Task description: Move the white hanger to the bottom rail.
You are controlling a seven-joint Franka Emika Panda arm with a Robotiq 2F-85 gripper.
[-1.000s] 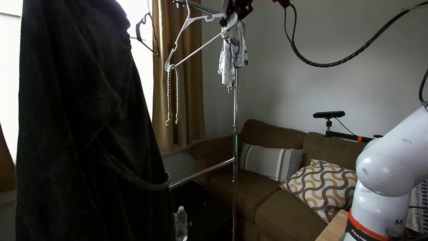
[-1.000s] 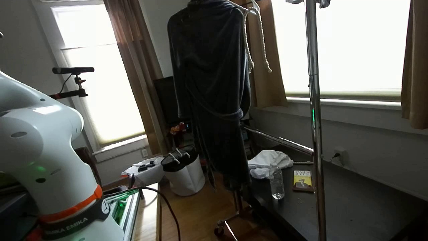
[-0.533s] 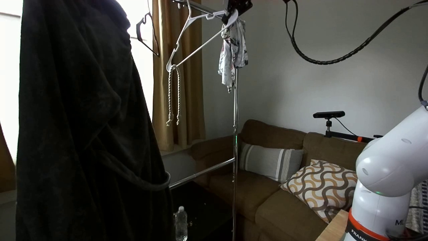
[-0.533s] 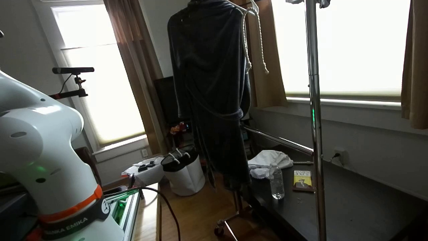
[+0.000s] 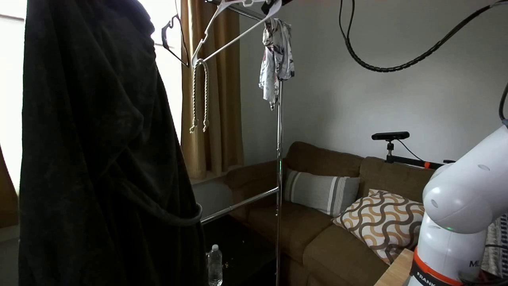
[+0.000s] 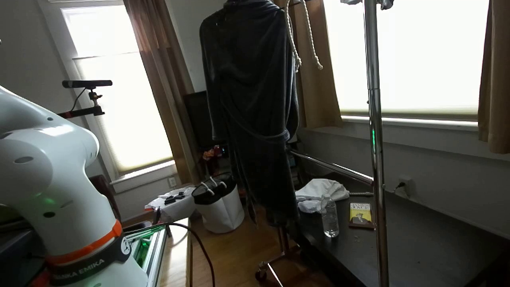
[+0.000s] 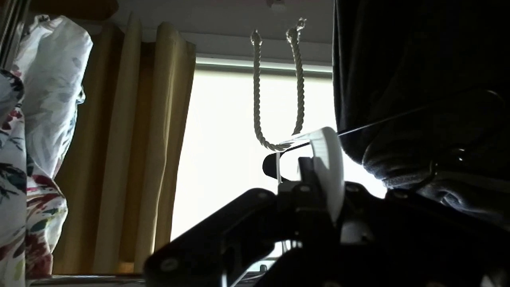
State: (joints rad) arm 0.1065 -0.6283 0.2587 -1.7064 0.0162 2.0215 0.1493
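Observation:
The white hanger (image 5: pixel 274 10) is at the top of an exterior view, tilted, with its near end held by my gripper (image 5: pixel 268 5). Its hook is out of view above the frame. A rope (image 5: pixel 206 93) hangs over its far corner; the rope also shows in an exterior view (image 6: pixel 293 38) and in the wrist view (image 7: pixel 257 83). In the wrist view my gripper (image 7: pixel 312 195) is shut on the curved white end of the hanger (image 7: pixel 330 171). The bottom rail (image 5: pixel 242 205) runs low on the rack; it also shows in an exterior view (image 6: pixel 334 165).
A dark robe (image 6: pixel 251 79) hangs on the rack. A floral cloth (image 5: pixel 274 59) hangs beside the chrome post (image 5: pixel 279 135). The top rail (image 5: pixel 247 13) runs behind the hanger. A black hanger (image 5: pixel 164 37) hangs near the window. A water bottle (image 6: pixel 330 217) and book (image 6: pixel 360 215) are on the dark table.
The gripper and hanger rose slightly. The hanger and its rope are now higher and slightly left in an exterior view, and its hook has left the frame. The gripper has closed on the hanger.

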